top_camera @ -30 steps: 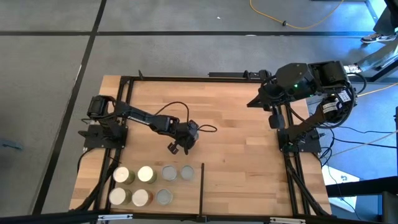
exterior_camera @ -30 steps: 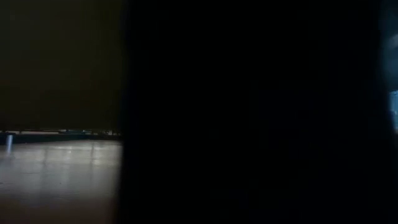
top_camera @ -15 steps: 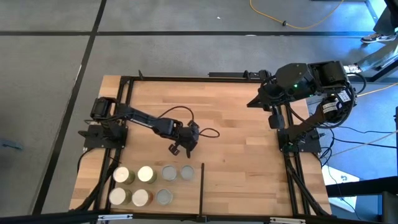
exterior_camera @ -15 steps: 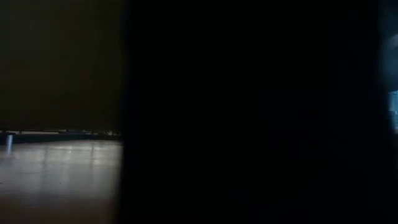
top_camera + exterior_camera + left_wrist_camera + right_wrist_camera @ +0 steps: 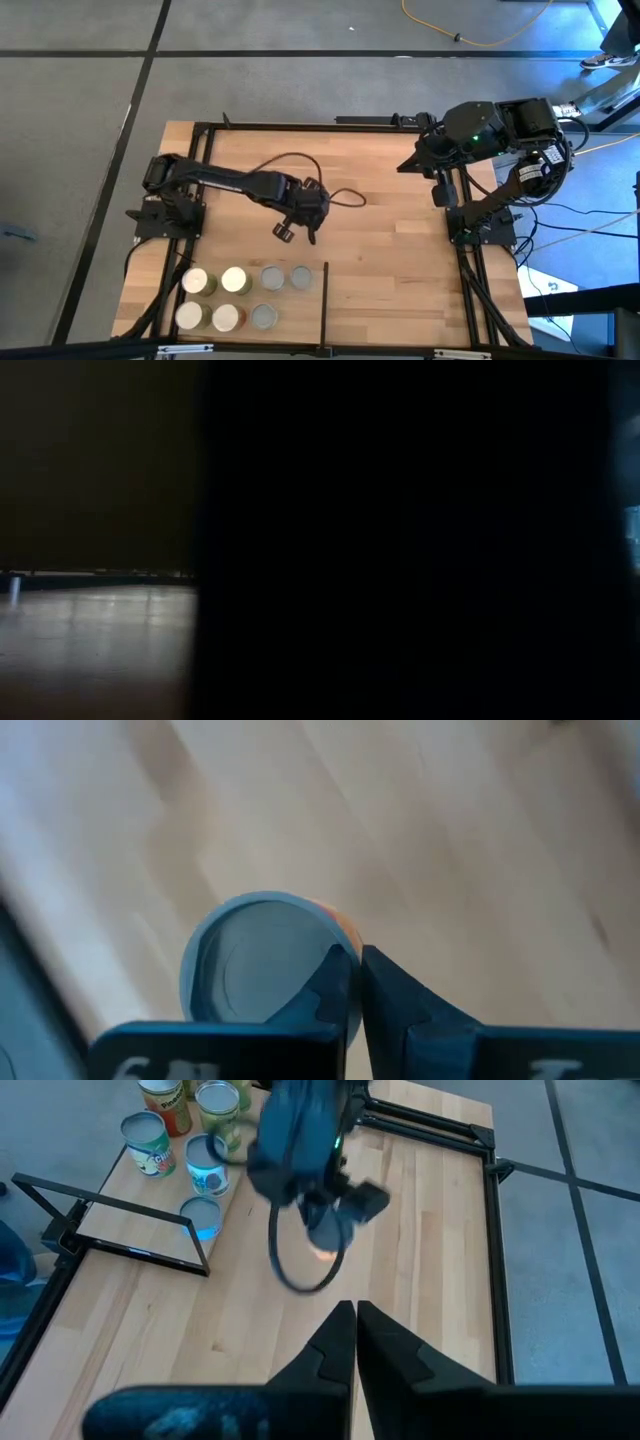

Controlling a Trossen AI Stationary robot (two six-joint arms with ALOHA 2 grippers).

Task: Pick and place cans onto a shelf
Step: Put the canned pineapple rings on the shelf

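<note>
Pale wood counter [image 5: 380, 200]: my left gripper [image 5: 296, 232] carries a can [image 5: 262, 955], jaws clamped on its rim. Seven cans [image 5: 240, 295] sit grouped by the divider strip [image 5: 325, 300]. Right gripper [image 5: 355, 1342] parked aside, jaws together, empty.

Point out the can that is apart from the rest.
The grey-topped can at the left gripper, over mid-table; the other cans stand grouped beside the black divider strip.

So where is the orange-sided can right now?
The can sits in the left gripper, mid-table in the high view, beyond the grouped cans.

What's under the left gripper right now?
A grey-topped can, its rim pinched by the left gripper, over bare table planks. The can's sides and label are mostly hidden.
</note>
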